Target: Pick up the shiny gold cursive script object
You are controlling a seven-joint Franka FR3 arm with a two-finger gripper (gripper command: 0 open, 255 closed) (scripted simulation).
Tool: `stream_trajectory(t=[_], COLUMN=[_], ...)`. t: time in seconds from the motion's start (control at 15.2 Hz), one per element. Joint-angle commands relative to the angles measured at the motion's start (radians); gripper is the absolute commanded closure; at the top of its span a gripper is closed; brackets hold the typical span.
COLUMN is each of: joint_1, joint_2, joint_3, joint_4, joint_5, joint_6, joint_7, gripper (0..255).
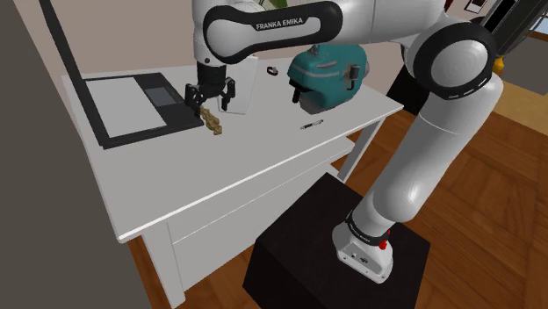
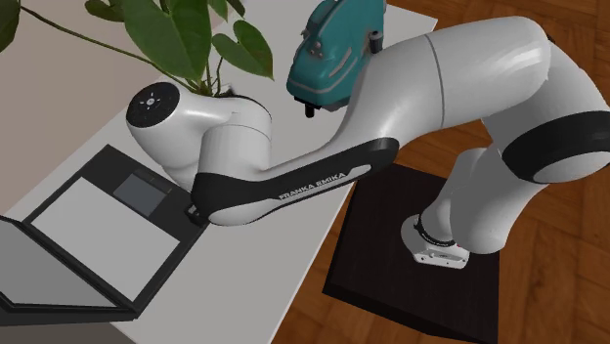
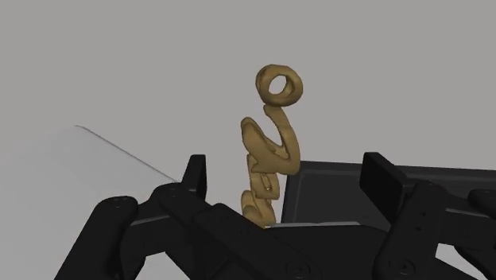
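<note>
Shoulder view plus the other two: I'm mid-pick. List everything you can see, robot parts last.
table: one, white, bearing the items below
laptop: one, dark frame with grey surfaces, open, at the table's left end in the shoulder view
gold cursive object: one, gold, on the table beside the laptop's edge
bag: one, teal, on the table's right part in the shoulder view
ring-like item: one, black, beside the bag
pen-like item: one, grey, in front of the bag
plant: one, green leaves, beyond the table
floor: wood
stand: one, black box, beside the table
arm: one, white, dark joints
claw: one, black, open, fingers either side of the gold cursive object
</note>
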Motion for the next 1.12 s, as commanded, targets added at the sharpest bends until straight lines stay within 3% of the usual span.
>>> stream_trajectory(t=[0.0,0.4,0.46,1.06], joint_1=[-0.010,-0.003,-0.007,-0.008], joint_2=[0.057,0.058,0.066,0.042], joint_3=[-0.011,-0.005,-0.009,-0.006], joint_4=[-0.029,-0.060,-0.007,0.086], joint_5=[0.000,-0.002,-0.003,0.008], joint_6=[0.064,0.095,0.051,-0.064], joint_7=[-0.007,0.009,-0.002,-0.010], gripper=[255,255,255,255])
